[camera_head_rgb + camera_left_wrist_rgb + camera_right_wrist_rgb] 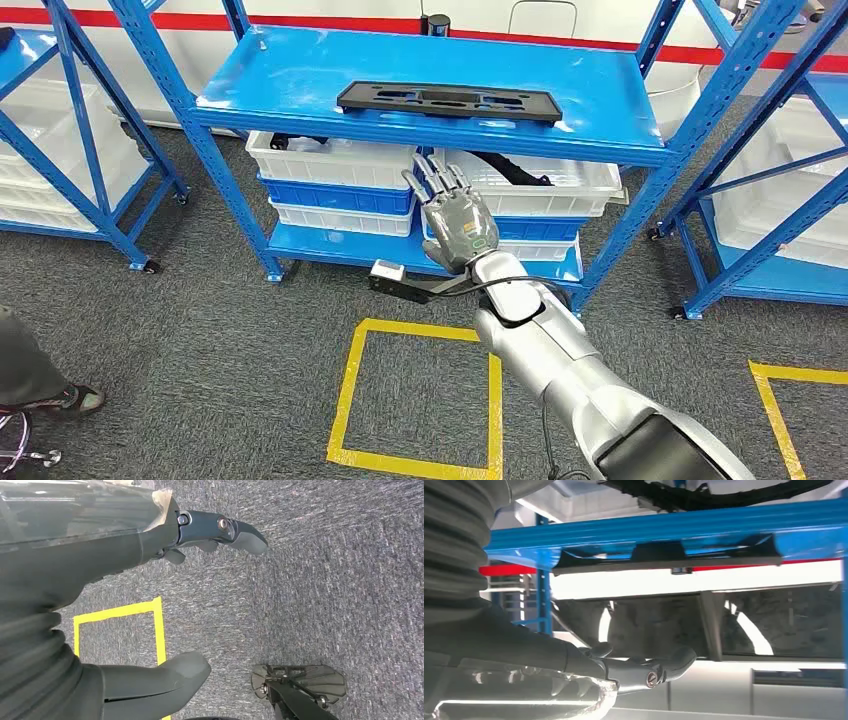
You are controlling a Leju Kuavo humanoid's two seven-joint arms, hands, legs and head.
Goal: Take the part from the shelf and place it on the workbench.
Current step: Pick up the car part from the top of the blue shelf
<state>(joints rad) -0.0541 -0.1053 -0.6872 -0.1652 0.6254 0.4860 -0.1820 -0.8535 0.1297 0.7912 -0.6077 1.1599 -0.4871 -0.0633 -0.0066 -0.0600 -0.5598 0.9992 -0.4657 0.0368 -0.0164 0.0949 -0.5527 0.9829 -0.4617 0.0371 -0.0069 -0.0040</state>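
Black part [447,101] lay near shelf [300,75] front edge, right hand [455,222] empty, fingers spread in front of it, white bins [330,160] beneath, left hand [150,580] released over carpet [325,580].

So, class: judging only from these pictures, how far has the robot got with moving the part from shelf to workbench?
Done: nothing yet; the black part lies flat on the blue shelf. In hand: the right robot hand is raised in front of the shelf edge, higher than the part, fingers apart, holding nothing. The left robot hand hangs over the carpet. Left: grasp, lift, carry, place.
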